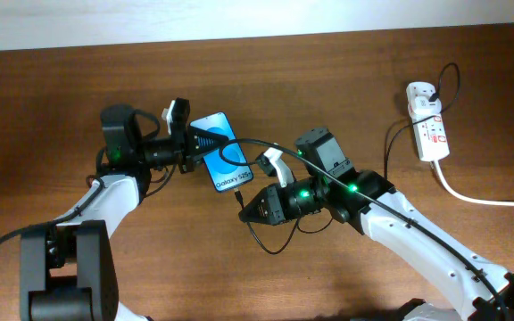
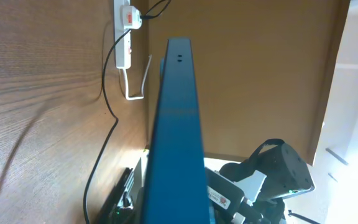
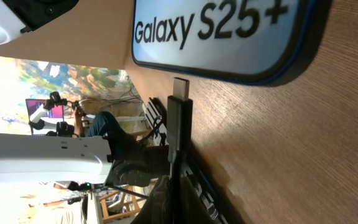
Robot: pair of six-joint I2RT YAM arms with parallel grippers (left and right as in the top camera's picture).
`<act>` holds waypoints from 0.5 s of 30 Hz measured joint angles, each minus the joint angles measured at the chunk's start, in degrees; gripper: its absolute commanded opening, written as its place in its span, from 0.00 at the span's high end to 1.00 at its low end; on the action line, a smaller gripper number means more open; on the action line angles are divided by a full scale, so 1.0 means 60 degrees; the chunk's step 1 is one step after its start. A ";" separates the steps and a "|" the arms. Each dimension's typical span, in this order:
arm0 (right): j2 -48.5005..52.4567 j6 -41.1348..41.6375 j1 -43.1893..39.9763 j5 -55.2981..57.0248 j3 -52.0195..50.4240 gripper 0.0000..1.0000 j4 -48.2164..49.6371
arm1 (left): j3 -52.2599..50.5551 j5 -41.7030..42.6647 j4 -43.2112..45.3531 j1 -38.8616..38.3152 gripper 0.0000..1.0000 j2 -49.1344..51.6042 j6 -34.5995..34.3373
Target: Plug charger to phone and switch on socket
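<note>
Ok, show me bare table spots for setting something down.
Free: the table's far strip between phone and socket, and the far-left corner. Crowded: centre, where left gripper, right gripper, phone and charger meet.

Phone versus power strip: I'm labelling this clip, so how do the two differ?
The phone has a blue screen; the power strip is white with red marks. The phone is gripped by the left gripper; the power strip lies untouched. The power strip has an adapter plugged in; the phone's charger tip is not yet in. Both are oblong.

Evenly lit and sharp overhead; wrist backgrounds overexposed, blurred.
</note>
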 measured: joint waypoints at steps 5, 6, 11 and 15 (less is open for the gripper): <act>0.0000 0.0004 0.0000 0.0164 0.0000 0.96 0.0153 | 0.0000 0.0040 0.0000 0.0058 1.00 0.0000 0.0033; 0.0000 0.0007 0.0000 0.0164 0.0000 0.96 0.0160 | 0.0000 0.0044 0.0004 0.0073 1.00 0.0000 0.0036; 0.0000 0.0000 0.0000 0.0160 0.0000 0.96 0.0153 | 0.0000 0.0040 0.0004 0.0073 1.00 0.0000 0.0284; 0.0000 0.0004 0.0000 0.0160 0.0000 0.96 0.0157 | 0.0000 0.0040 0.0004 0.0073 1.00 0.0000 0.0361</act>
